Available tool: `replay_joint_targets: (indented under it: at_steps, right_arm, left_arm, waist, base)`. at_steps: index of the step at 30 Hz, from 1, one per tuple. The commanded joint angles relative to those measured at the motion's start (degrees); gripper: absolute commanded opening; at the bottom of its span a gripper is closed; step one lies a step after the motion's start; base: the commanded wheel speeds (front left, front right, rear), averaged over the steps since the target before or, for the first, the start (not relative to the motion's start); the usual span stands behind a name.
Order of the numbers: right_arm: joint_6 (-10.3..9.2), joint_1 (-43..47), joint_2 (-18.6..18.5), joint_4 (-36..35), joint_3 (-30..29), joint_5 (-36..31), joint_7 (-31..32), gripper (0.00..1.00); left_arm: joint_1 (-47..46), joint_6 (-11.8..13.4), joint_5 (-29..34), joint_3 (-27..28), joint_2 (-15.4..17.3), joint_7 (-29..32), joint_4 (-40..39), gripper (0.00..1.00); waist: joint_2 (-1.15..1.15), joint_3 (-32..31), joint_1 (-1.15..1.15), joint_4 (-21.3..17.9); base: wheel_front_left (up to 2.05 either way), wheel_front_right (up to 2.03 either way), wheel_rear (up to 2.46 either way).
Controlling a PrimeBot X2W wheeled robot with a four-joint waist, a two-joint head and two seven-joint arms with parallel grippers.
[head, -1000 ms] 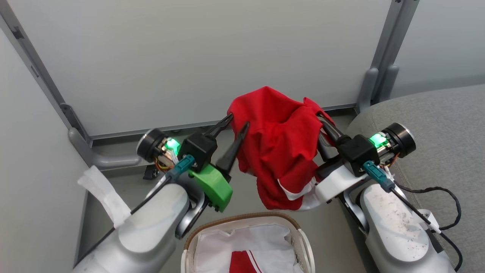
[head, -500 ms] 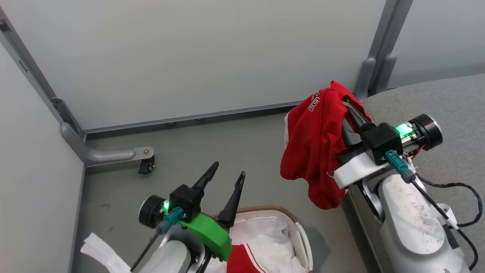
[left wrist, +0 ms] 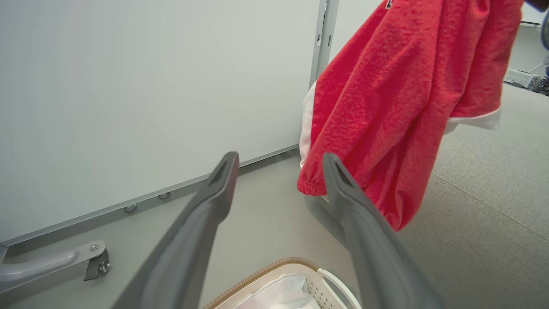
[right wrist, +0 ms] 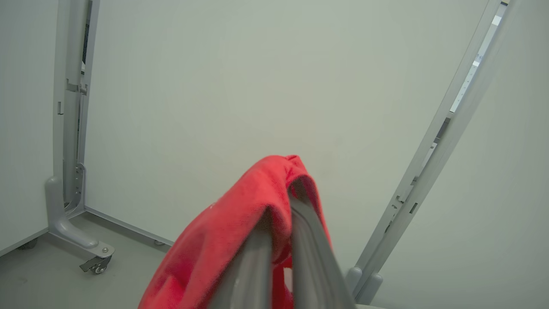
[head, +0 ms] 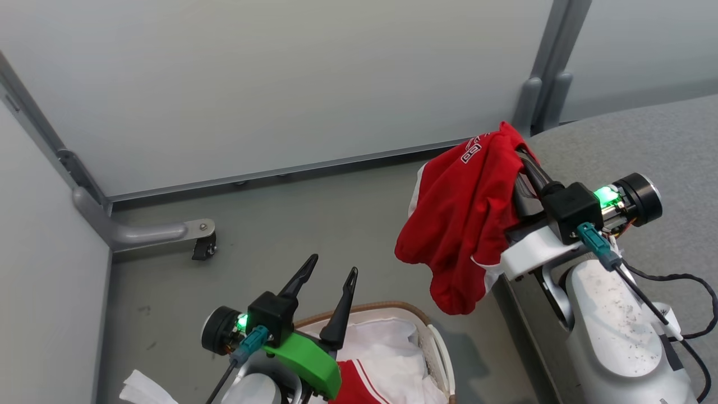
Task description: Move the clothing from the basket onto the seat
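Carrying: one red garment [head: 460, 213], pinched in the closed right gripper [head: 524, 168], hanging beside the seat [head: 645, 140] (not yet on it). Second red garment [head: 356, 387] lies in the basket [head: 392, 306], near the wide-open, empty left gripper [head: 332, 266]; neither is placed yet

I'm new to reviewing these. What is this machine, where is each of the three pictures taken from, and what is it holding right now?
This is a wheeled robot with two arms, each ending in a two-fingered gripper. The head view looks down from a camera on its head. Each wrist view looks along that arm's own fingers. The right gripper is shut on a red garment with white numerals, which hangs in the air at the edge of the grey sofa. The left gripper is open and empty over the white basket. In the basket lie a white liner cloth and a second red garment with white stripes.
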Motion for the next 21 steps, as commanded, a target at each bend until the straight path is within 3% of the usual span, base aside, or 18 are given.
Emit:
replay_joint_targets:
  at_steps: [1,14,21]
  right_arm:
    - [-0.06,0.1,-0.2,0.1,0.3,-0.1,-0.3,0.0]
    - [-0.07,0.0,-0.2,0.1,-0.4,-1.1,-0.3,0.0]
    - [-0.07,0.8,-0.2,-0.2,-2.3,-1.3,-0.3,0.0]
  left_arm:
    - [1.2,-0.2,0.5,0.6,-0.3,0.0,-0.3,1.0]
    - [-0.2,-1.2,3.6,1.1,-1.2,0.0,-2.9,1.0]
    - [-1.6,-1.4,4.3,0.2,-1.3,0.0,-2.8,1.0]
  waist:
    - [0.0,0.7,0.0,-2.5]
    - [0.0,5.0,0.0,-18.0]
    - [0.0,6.9,0.0,-22.7]
  base:
    - [0.0,0.0,0.0]
    - [0.0,0.0,0.0]
    - [0.0,0.0,0.0]
